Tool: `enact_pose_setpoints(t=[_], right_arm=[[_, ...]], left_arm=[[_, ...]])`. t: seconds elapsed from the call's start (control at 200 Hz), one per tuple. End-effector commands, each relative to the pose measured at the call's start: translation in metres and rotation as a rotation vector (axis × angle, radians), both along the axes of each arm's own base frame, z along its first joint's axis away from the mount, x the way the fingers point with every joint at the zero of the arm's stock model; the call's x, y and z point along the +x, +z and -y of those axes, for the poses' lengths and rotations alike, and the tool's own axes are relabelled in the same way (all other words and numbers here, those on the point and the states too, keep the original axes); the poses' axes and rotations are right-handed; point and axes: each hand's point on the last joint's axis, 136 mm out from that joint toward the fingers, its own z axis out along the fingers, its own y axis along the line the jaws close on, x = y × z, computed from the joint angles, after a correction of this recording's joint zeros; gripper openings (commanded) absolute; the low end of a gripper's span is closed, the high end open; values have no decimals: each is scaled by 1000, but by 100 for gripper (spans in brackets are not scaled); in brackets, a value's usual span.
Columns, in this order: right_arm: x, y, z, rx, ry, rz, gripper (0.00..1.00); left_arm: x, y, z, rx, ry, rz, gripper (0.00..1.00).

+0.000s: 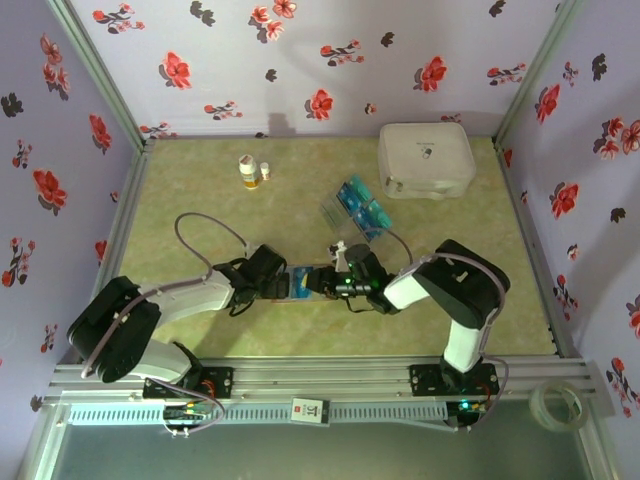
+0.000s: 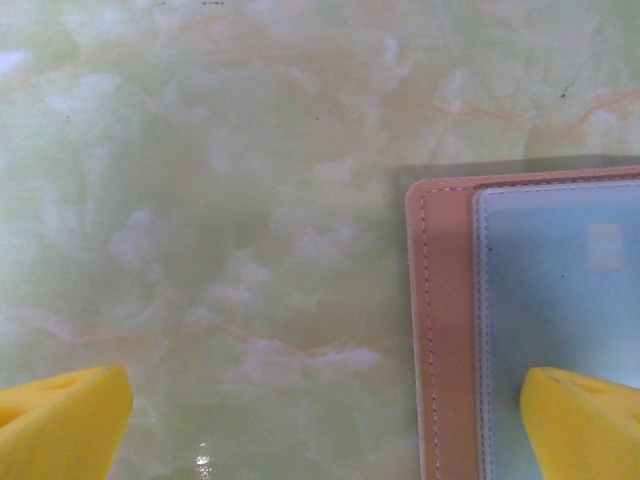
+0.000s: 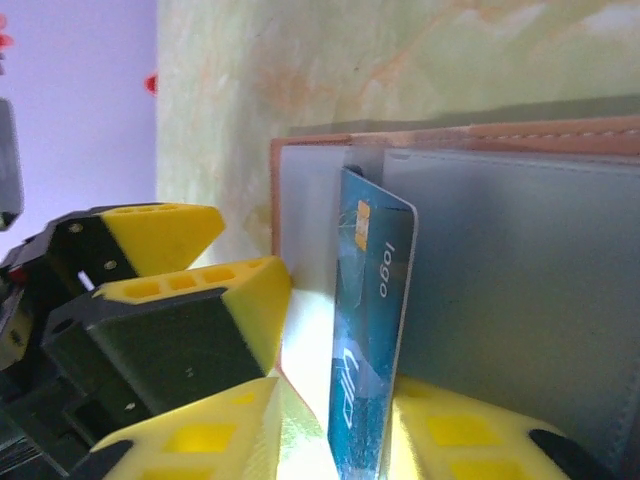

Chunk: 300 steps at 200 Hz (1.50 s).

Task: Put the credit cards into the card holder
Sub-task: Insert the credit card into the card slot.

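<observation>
- green marbled tabletop (image 1: pixel 200 320) with floral wallpaper on the walls around it; both arms reach into the middle of the near half.
- the card holder (image 1: pixel 300 283) lies flat on the table between the two grippers, opened up so its clear pockets face upward.
- the left gripper (image 2: pixel 320 425) is spread wide and holds nothing. one yellow fingertip (image 2: pixel 60 425) is over bare table and the other is over the holder's clear pocket, close to the stitched pinkish-brown edge.
- the right gripper (image 3: pixel 330 445) is down at the holder with one blue-teal credit card (image 3: pixel 370 330) lying nearly flat between its fingers.
- the card's far end sits at the mouth of a clear pocket, with its chip and the word "logo" visible.
- the right jaws are a little apart. a bright gap shows between one fingertip (image 3: pixel 220 430) and the card, while the other fingertip sits right against it, so the card does not look pinched.
- more credit cards (image 1: pixel 362 208) lie in a clear plastic tray (image 1: pixel 330 210) just beyond the right gripper.
- a white rounded case (image 1: pixel 425 160) sits at the far right corner.
- two small bottles (image 1: pixel 252 172) stand at the far left of centre, well apart from the holder.
</observation>
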Motion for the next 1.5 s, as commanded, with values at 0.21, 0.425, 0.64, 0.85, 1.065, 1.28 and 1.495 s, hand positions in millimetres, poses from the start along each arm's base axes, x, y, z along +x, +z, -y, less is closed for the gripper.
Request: enact_pose_setpoints(t=[0.21,0.425,0.64,0.85,1.065,1.28,1.495], right_arm=[[0,-2,20,-291,60,37,41],[12,15,31,-420,58,91,37],[22,19,37,-526,68,120,20],[26,17,32,-587,100,130,5],[26,8,25,-633,137,132,1],[23,-2,19,-649,157,122,0],[21,-8,13,-650,167,113,0]], left_arm=[[-10,-5,-13,44,4,-10,100],[-2,17,-13,9,11,29,100],[2,27,-31,10,67,31,100],[-1,19,-53,48,133,2,100],[-3,13,-63,89,161,-17,100],[-2,8,-63,110,161,-33,100],[-1,5,-62,119,165,-47,100]])
